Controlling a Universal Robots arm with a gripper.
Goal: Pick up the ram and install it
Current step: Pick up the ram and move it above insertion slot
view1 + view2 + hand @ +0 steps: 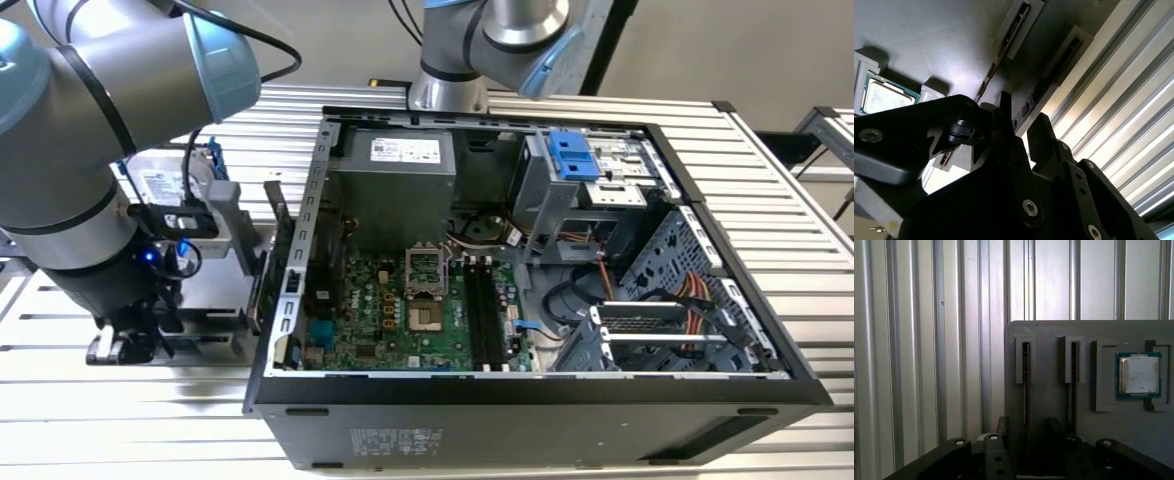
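Two ram sticks stand edge-on in slots of a grey holder (1049, 330); one ram (1026, 385) lies in the slot nearer the holder's edge, the other ram (1073, 385) beside it. My gripper (1028, 429) is open just above the holder, its dark fingers (1003, 426) straddling the first ram without touching it. In the second wrist view the same ram (990, 70) runs toward the gap of the gripper (1021, 125). In the exterior view the gripper (131, 340) hangs low at the left, outside the open computer case (534, 400).
A square silver processor chip (1139, 374) sits in a recess of the holder past the second ram. A hard drive in a blue frame (174, 185) stands behind the arm. Inside the case the motherboard (387, 310) shows long memory slots (483, 310). The table is ribbed metal (914, 340).
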